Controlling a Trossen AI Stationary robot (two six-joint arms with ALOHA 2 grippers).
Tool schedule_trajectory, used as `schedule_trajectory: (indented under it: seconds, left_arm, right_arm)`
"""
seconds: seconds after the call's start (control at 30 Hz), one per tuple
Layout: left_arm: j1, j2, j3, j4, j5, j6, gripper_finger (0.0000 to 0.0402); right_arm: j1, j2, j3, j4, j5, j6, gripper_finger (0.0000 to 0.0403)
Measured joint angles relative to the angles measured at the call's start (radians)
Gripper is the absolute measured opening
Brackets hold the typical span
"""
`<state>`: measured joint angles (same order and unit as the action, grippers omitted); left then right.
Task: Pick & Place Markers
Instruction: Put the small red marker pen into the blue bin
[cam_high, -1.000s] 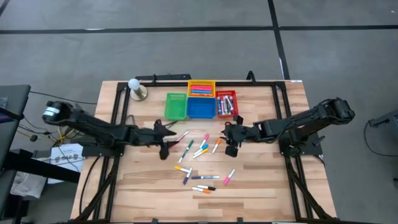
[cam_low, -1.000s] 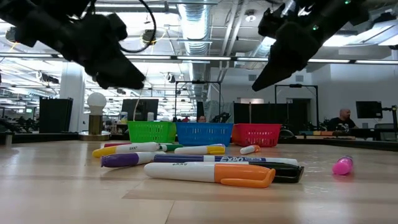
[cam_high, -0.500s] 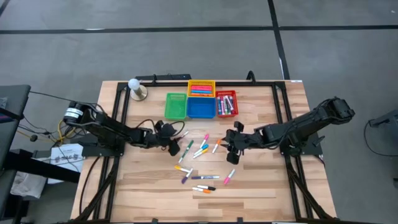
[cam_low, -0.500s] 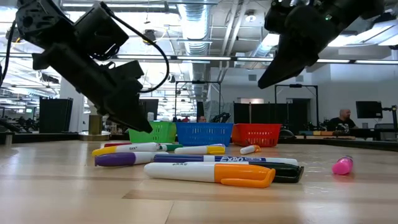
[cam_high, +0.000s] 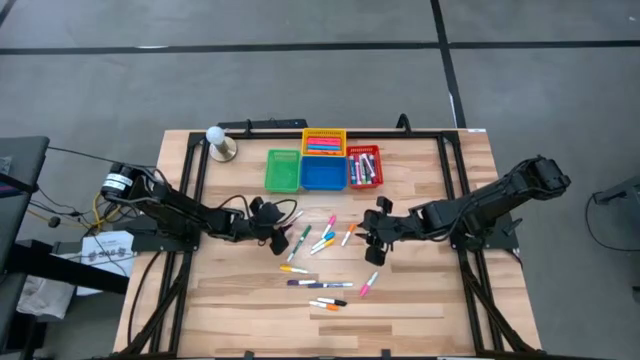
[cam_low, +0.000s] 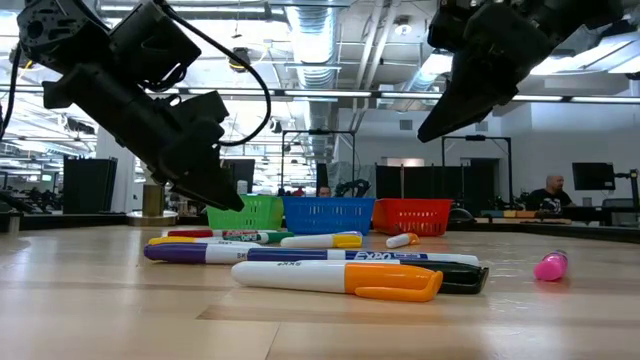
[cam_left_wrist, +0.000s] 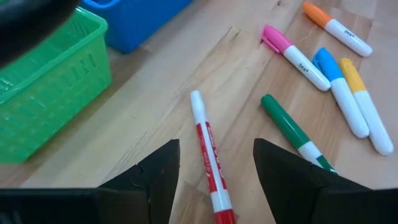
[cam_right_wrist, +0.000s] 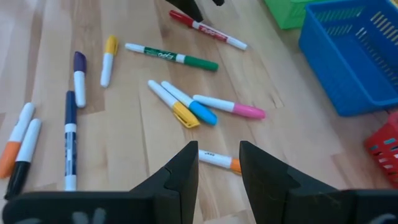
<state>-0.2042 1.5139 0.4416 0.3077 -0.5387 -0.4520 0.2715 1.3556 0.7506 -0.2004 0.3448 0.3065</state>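
Note:
Several markers lie flat and scattered on the wooden table (cam_high: 420, 300). My left gripper (cam_high: 283, 238) is low over the table's middle and open. Its fingers stand on either side of a red marker (cam_left_wrist: 202, 134) without touching it; a green marker (cam_left_wrist: 289, 130) lies just beside. My right gripper (cam_high: 372, 250) hangs higher, to the right of the pile, and is open. An orange-capped marker (cam_right_wrist: 219, 160) lies on the table beneath it. In the low view my left gripper (cam_low: 222, 192) is close to the tabletop and my right gripper (cam_low: 432, 128) is well above it.
At the table's far side stand a green basket (cam_high: 283, 171), a blue basket (cam_high: 323, 172), a yellow basket (cam_high: 323, 141) and a red basket (cam_high: 364, 166). A small lamp (cam_high: 217, 140) stands at the far left. More markers (cam_high: 325, 290) lie toward the near edge.
My left gripper has come down and gone toward the table's right, tipping further downward, until its open fingers stand around the red marker. My right gripper has shifted a little toward the near edge, staying open.

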Motion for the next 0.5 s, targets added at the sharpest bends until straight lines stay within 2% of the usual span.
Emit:
schedule_trajectory:
  seconds: [0.5]
  left_arm:
    - [0.017, 0.000, -0.057, 0.009, 0.001, -0.056, 0.0205]
  right_arm:
    - [-0.010, 0.000, 0.000, -0.002, -0.001, 0.000, 0.0107]
